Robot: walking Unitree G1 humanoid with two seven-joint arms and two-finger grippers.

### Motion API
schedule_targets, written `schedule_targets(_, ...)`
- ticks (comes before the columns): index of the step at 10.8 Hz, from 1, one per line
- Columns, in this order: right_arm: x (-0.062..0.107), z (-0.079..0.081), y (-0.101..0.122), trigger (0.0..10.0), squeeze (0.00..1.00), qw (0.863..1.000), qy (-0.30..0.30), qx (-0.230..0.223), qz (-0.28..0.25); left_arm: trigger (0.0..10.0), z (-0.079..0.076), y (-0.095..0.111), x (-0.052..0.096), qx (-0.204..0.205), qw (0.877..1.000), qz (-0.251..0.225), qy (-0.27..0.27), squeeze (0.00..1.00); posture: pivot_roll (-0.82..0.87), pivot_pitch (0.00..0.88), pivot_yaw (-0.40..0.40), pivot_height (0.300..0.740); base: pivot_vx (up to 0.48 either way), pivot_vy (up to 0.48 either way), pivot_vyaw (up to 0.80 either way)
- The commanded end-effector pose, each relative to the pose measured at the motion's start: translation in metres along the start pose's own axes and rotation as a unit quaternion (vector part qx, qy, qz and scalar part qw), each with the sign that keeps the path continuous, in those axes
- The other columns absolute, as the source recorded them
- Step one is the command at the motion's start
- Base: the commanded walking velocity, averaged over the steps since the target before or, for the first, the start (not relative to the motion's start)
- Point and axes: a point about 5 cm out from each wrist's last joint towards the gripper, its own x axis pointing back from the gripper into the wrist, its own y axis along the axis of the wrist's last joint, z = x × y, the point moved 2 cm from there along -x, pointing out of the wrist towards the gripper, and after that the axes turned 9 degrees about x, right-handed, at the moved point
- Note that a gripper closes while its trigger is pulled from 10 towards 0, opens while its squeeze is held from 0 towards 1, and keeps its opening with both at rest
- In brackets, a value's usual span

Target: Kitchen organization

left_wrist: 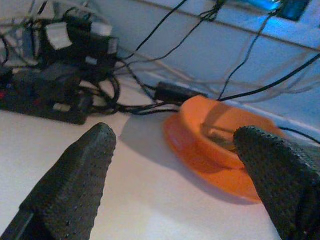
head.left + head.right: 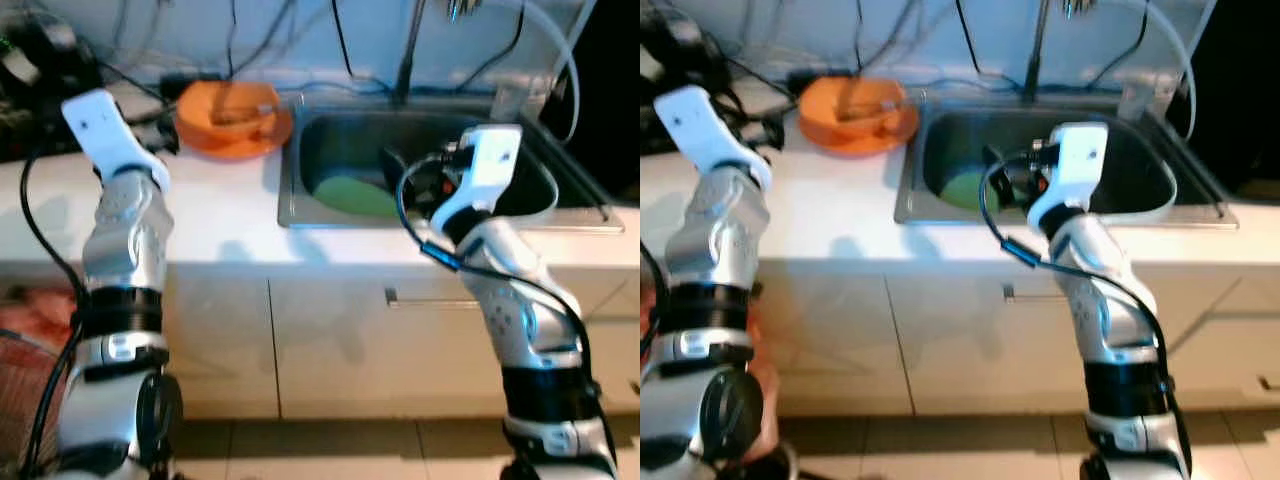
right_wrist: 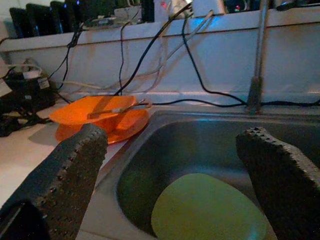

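Right claw (image 3: 170, 185) open over sink (image 2: 300, 205) containing green plate (image 3: 207, 210), left claw (image 1: 185, 170) open near orange bowl (image 1: 220, 125)

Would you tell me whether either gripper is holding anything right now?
Nothing is held: the left gripper and the right gripper are both open and empty.

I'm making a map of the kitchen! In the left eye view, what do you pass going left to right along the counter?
Tangle of black cables → left gripper → orange bowl → green plate in the sink → right gripper.
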Motion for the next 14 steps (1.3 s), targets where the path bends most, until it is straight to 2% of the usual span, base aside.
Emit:
schedule_targets(1, 0.001, -0.008, 0.004, 10.0, 0.00, 1.000, -0.014, 0.005, -0.004, 10.0, -0.007, 0.003, 0.001, -0.005, 1.000, -0.009, -0.005, 0.00, -0.07, 0.038, 0.017, 0.740, 0.000, 0.000, 0.00)
schedule_targets(3, 0.001, -0.008, 0.004, 10.0, 0.00, 1.000, -0.012, 0.012, -0.004, 10.0, -0.007, 0.004, 0.002, -0.002, 1.000, -0.014, -0.003, 0.00, -0.07, 0.038, 0.015, 0.740, 0.000, 0.000, 0.20)
schedule_targets(5, 0.000, -0.008, 0.003, 10.0, 0.00, 1.000, -0.015, 0.017, 0.000, 10.0, -0.009, 0.004, 0.003, -0.001, 1.000, -0.014, -0.003, 0.00, -0.07, 0.038, 0.013, 0.740, 0.000, 0.000, 0.80)
schedule_targets(7, 0.000, -0.009, 0.003, 10.0, 0.00, 1.000, -0.018, 0.011, -0.003, 10.0, -0.010, 0.002, 0.004, 0.001, 1.000, -0.010, -0.009, 0.00, -0.07, 0.039, 0.013, 0.740, 0.000, 0.000, 0.00)
schedule_targets(9, 0.002, -0.014, 0.006, 10.0, 0.00, 0.999, -0.040, 0.002, -0.013, 10.0, -0.021, -0.012, 0.011, 0.008, 0.998, 0.020, -0.051, 0.00, -0.07, 0.040, 0.011, 0.740, 0.000, 0.000, 0.00)
schedule_targets(11, 0.006, -0.017, 0.002, 10.0, 0.00, 0.998, -0.065, 0.002, -0.014, 10.0, -0.025, -0.047, 0.042, -0.008, 0.990, 0.066, -0.121, 0.00, -0.06, 0.048, -0.003, 0.740, 0.000, 0.000, 0.00)
schedule_targets(12, 0.007, -0.017, 0.003, 10.0, 0.00, 0.997, -0.077, 0.009, -0.026, 10.0, -0.020, -0.059, 0.057, -0.021, 0.987, 0.081, -0.135, 0.00, -0.05, 0.053, -0.010, 0.740, 0.000, 0.000, 0.00)
schedule_targets(14, 0.007, -0.011, 0.002, 10.0, 0.00, 0.996, -0.081, 0.009, -0.031, 10.0, -0.018, -0.066, 0.072, -0.048, 0.983, 0.074, -0.158, 0.00, -0.04, 0.056, -0.017, 0.740, 0.000, 0.000, 0.00)
